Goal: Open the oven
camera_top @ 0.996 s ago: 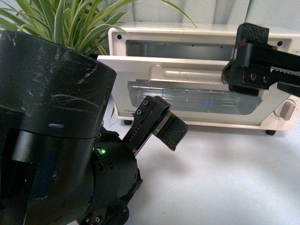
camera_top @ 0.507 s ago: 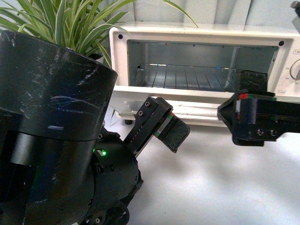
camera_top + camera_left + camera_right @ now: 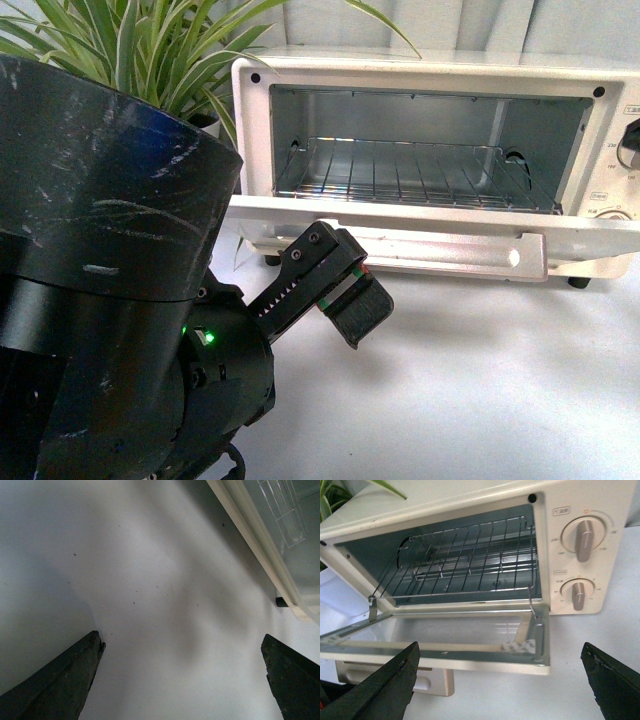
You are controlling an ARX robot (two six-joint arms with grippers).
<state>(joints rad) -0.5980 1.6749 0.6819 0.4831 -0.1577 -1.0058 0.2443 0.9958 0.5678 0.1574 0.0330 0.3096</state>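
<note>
The cream-white oven (image 3: 252, 130) stands at the back of the white table, its glass door (image 3: 430, 243) folded down flat and the bar handle (image 3: 450, 257) at the door's front edge. The wire rack (image 3: 400, 170) shows inside. My left gripper (image 3: 342, 288) is open and empty, low over the table in front of the door's left end. In the left wrist view the left gripper (image 3: 182, 645) looks at bare table, with the door's edge (image 3: 260, 545) beyond. My right gripper (image 3: 500, 647) is open and empty, a little back from the open door (image 3: 470, 655); it just shows at the right edge of the front view.
A striped-leaf plant (image 3: 130, 40) stands left of the oven. My own black body (image 3: 100, 250) fills the left foreground. Two round knobs (image 3: 583, 537) sit on the oven's right panel. White table (image 3: 480, 380) lies in front of the oven.
The oven door swung from half-open down to flat. My right gripper went down with it, then drew away to the right edge of the front view. My left gripper barely moved.
</note>
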